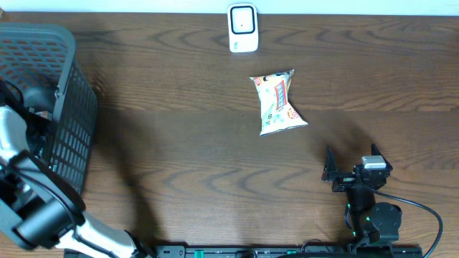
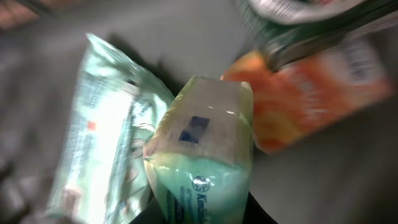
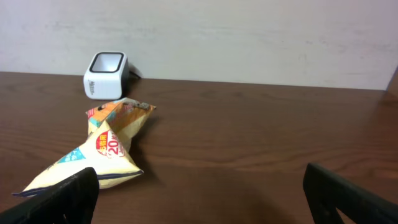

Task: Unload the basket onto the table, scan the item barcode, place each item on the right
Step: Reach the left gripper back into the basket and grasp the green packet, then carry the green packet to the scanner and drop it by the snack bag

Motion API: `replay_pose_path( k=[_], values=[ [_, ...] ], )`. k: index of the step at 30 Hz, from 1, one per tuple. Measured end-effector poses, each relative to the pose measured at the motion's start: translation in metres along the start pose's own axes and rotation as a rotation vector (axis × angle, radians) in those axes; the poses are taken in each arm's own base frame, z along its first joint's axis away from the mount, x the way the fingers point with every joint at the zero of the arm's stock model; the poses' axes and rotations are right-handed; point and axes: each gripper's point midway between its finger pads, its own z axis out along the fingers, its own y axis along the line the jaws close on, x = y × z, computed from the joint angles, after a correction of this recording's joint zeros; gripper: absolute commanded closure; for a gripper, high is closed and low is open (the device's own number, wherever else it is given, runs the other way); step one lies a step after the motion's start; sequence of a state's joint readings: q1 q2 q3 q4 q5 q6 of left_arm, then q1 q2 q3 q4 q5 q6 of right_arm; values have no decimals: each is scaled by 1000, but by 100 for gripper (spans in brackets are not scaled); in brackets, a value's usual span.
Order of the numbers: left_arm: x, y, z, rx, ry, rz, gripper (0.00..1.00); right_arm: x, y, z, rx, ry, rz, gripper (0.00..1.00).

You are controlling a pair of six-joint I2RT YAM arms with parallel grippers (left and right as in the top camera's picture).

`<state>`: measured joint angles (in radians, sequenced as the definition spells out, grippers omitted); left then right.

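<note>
1. snack bag (image 1: 278, 104) flat on table (image 1: 179, 165), near barcode scanner (image 1: 243, 29).
2. right gripper (image 3: 199, 202) spread wide, empty.
3. left arm (image 1: 11, 140) down in basket (image 1: 68, 107), wrist view close on tissue pack (image 2: 202, 155); left gripper nearly shut, likely holding it.

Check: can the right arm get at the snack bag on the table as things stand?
Probably yes. The snack bag lies on bare table ahead of the right gripper, whose fingers stand wide open, with nothing between them; the scanner sits beyond the bag.
</note>
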<state>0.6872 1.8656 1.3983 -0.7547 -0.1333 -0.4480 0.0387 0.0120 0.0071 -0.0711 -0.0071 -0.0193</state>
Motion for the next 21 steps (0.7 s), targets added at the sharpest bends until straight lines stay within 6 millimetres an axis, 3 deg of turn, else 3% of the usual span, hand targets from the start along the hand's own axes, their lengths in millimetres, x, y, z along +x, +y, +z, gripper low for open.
replay_pose_path(
  k=[7, 13, 17, 21],
  values=[
    [-23, 2, -75, 104, -167, -37, 81, 0, 0, 0, 0, 0, 0, 1],
    [-25, -7, -140, 280, -262, -53, 81, 0, 0, 0, 0, 0, 0, 1],
    [-23, -14, -200, 460, -351, -77, 81, 0, 0, 0, 0, 0, 0, 1],
    [-18, -23, -273, 693, -465, -77, 81, 0, 0, 0, 0, 0, 0, 1]
  ],
)
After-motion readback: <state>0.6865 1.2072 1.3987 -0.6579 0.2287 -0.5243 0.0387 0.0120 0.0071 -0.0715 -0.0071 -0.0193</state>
